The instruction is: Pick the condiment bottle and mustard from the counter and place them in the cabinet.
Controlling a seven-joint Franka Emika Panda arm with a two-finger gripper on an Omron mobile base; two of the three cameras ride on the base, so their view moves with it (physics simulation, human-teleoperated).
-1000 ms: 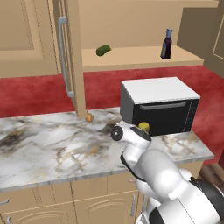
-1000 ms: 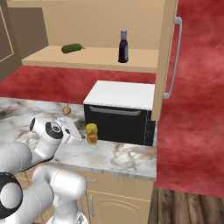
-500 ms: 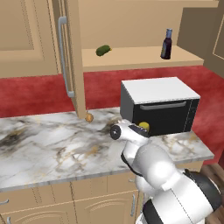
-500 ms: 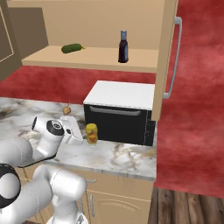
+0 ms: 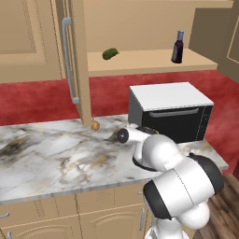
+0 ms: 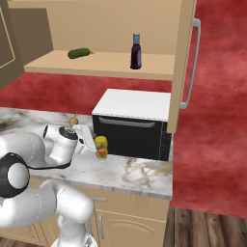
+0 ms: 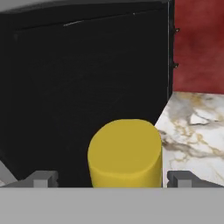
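Observation:
The yellow mustard (image 7: 124, 153) stands upright on the marble counter (image 5: 46, 158), right in front of the black microwave. My gripper (image 7: 113, 178) is open, one fingertip (image 7: 41, 178) on each side of the mustard with a gap to both. In the right base view the mustard (image 6: 101, 147) sits just past my white hand. The dark condiment bottle (image 5: 177, 47) stands upright on the shelf of the open cabinet (image 5: 140, 61), towards its right end; the right base view also shows the bottle (image 6: 136, 51).
A green pickle-like thing (image 5: 110, 53) lies on the cabinet shelf, left of the bottle. The microwave (image 5: 170, 112) stands just behind the mustard. A small orange object (image 5: 95, 125) lies on the counter below the open door (image 5: 77, 56). Another open door (image 6: 188, 62) hangs at the right.
My arm has reached forward towards the microwave, and the hand has come up to the mustard. The arm now hides the mustard in the left base view.

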